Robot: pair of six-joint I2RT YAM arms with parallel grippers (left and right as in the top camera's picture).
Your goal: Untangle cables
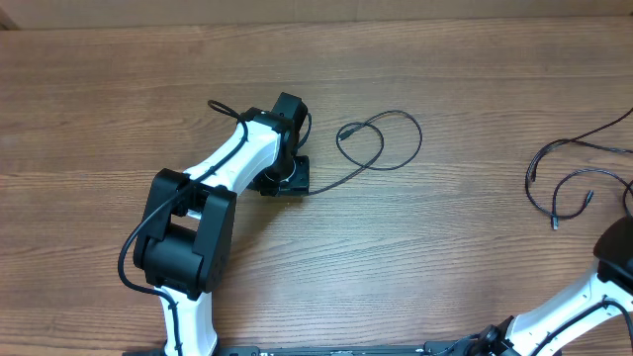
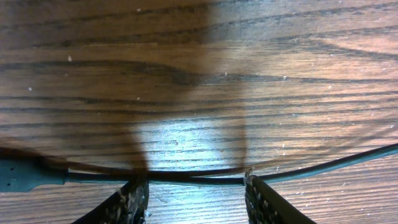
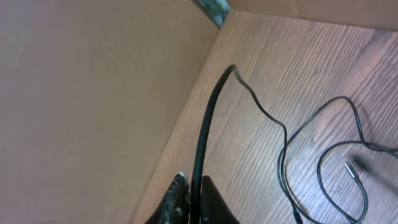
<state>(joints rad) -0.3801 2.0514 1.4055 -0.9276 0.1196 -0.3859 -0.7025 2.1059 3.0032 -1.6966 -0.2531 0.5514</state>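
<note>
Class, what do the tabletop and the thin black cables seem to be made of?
The tabletop looks like wood or wood-look laminate, semi-gloss: grain lines, a glare patch. The cables seem rubber- or plastic-sheathed, smooth black: they bend in loose loops.

- desk [image 1: 445, 247]: wood, visible grain, smooth, semi-gloss with a patch of glare
- cable [image 2: 199, 178]: black, smooth rubbery or plastic sheath, slight sheen
- jaws: black, rough, pale-speckled texture on the inner faces
- arm [image 1: 237, 158]: white smooth glossy plastic shell; black parts matt plastic
- board [image 3: 93, 93]: brown, matt, smooth, looks like cardboard
</note>
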